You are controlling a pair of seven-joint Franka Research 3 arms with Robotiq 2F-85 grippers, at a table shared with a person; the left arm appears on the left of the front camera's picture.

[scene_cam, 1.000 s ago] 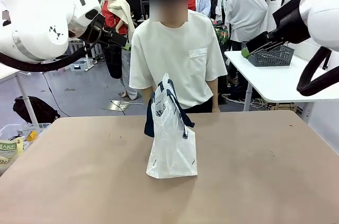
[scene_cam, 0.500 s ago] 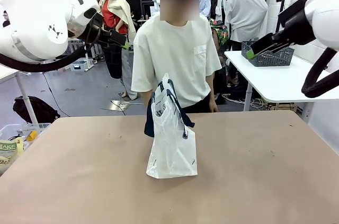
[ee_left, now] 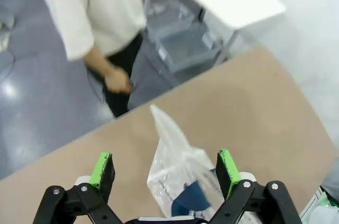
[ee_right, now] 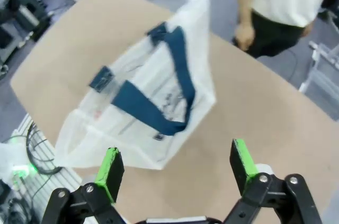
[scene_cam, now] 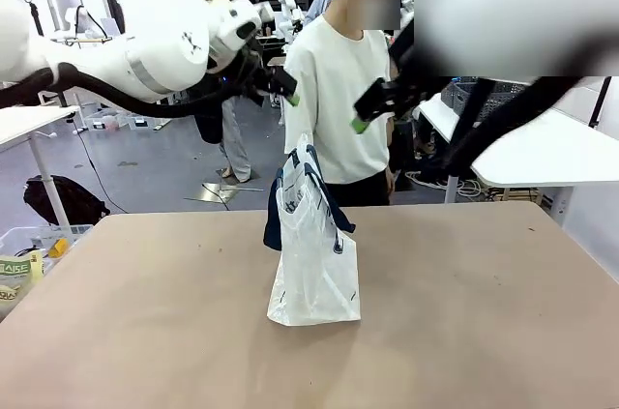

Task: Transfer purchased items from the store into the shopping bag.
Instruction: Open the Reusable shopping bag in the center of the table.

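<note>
Shopping bag (scene_cam: pixel 314 264) is the translucent white plastic one with navy blue strap handles (scene_cam: pixel 308 187) and some dark lettering. It stands upright near the middle of the tan table (scene_cam: pixel 484 322), a bit toward the far edge, mouth pointing up. A person (scene_cam: pixel 338 90) in a white tee stands just behind it at the far side, one hand (ee_left: pixel 117 81) hanging down by the hip and not touching anything.

Both arms are up in the air over the bag. From the front, the left gripper (scene_cam: pixel 287 95) and the right gripper (scene_cam: pixel 366 117) hang well above the bag's top, one to each side, tips pointing inward. The wrist cams tell it best. The left gripper (ee_left: pixel 164 167) has its green-padded fingers spread wide with nothing between them, looking down on the bag (ee_left: pixel 180 173). The right gripper (ee_right: pixel 175 164) is the same deal, jaws wide apart and empty, with the bag (ee_right: pixel 143 102) and its handles below.

So my read: we're at the very start, an approach/setup step, with nothing being carried. Whether any purchased items sit inside, I can't tell through the plastic. The next move probably calls for getting that floppy mouth held open, with one set of fingers pinching a handle or the rim so the other arm can drop goods in. The bag looks thin and light, so a clumsy nudge could tip it.
</note>
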